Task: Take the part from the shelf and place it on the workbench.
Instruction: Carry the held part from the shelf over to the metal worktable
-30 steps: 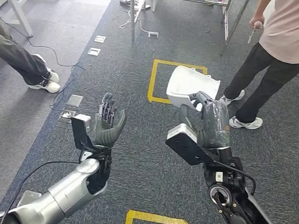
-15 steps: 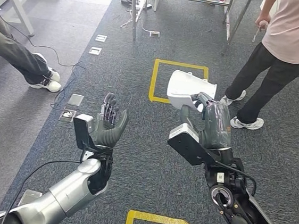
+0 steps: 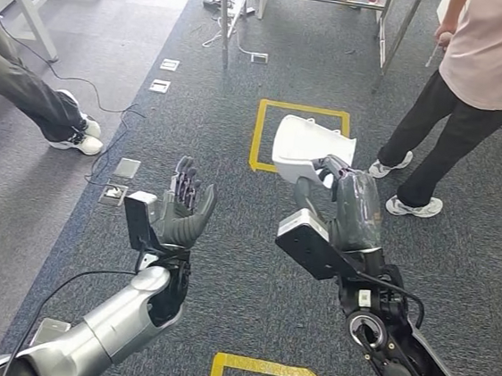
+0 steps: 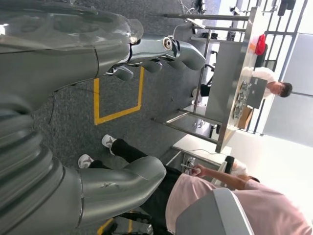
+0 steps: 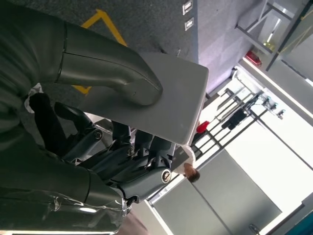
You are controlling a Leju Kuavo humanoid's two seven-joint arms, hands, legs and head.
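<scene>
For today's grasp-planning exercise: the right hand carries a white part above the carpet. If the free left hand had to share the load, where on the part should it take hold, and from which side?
The white part is a thin-walled shell; the right hand grips its near edge. The open left hand should probably come from the robot's left and pinch the free left rim, thumb over the wall.
</scene>
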